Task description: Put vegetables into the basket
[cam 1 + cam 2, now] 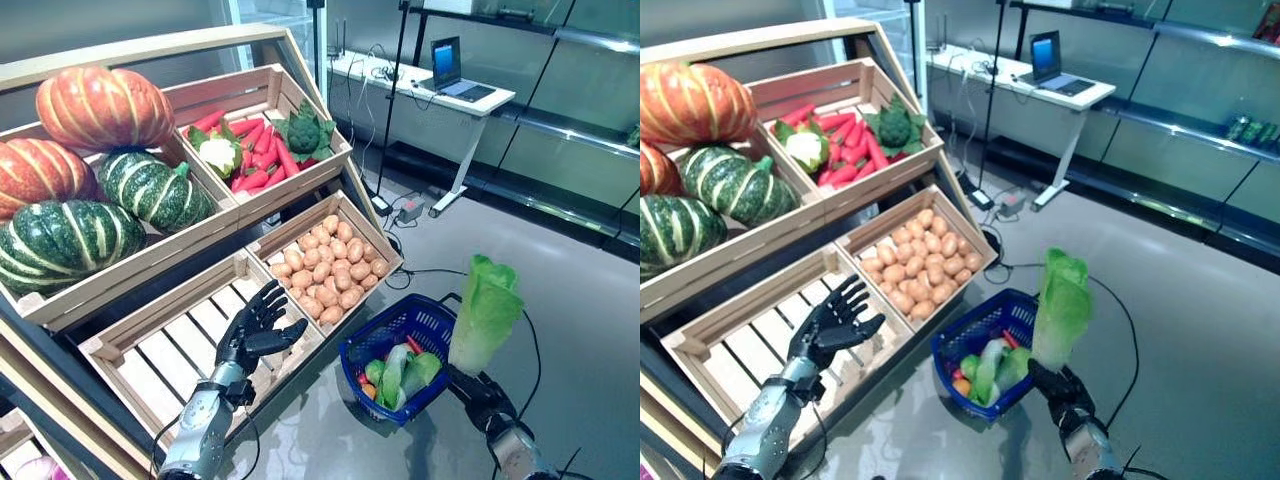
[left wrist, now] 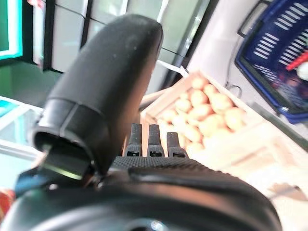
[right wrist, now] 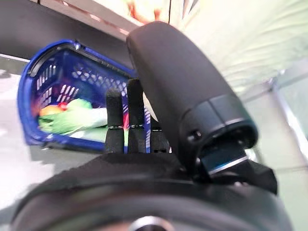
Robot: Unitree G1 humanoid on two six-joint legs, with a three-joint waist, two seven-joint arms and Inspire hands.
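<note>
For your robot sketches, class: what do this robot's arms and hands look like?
Both arms are silver-grey metal with rounded segments. The left robot hand is dark, with slim ridged fingers and a bulky smooth thumb. The right robot hand is equally dark.

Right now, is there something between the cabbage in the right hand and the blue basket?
Nothing visible blocks it. The right hand holds the cabbage upright just beside the blue basket, whose open top is clear; vegetables already lie inside. The left hand hovers open over an empty crate, away from the path.
</note>
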